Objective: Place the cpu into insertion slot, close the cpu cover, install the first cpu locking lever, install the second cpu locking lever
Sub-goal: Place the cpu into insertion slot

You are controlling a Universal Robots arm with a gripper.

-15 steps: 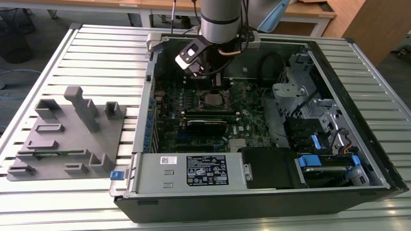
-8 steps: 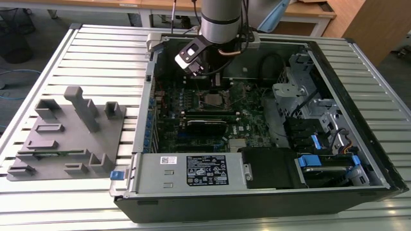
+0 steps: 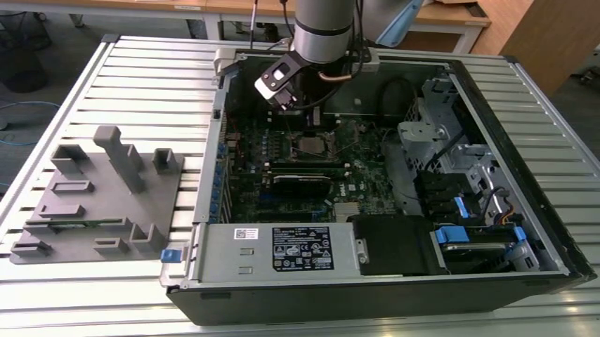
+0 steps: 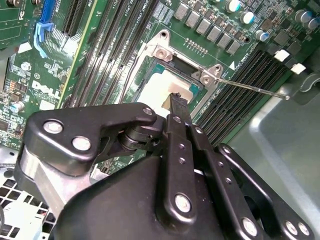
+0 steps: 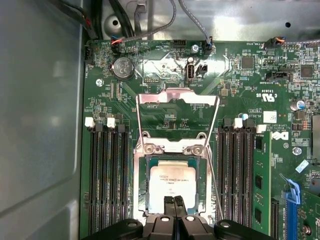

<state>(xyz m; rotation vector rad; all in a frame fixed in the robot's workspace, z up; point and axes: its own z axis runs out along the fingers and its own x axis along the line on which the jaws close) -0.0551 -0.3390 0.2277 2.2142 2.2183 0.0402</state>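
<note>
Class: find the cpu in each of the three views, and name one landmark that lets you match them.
Exterior view: cpu mid-board, under the arm.
First wrist view: cpu just beyond the hand.
Second wrist view: cpu behind the hand.
Shared landmark: memory slots flanking it.

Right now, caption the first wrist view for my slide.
Cpu seated in slot, cover open, gripper at the cpu's edge.
</note>
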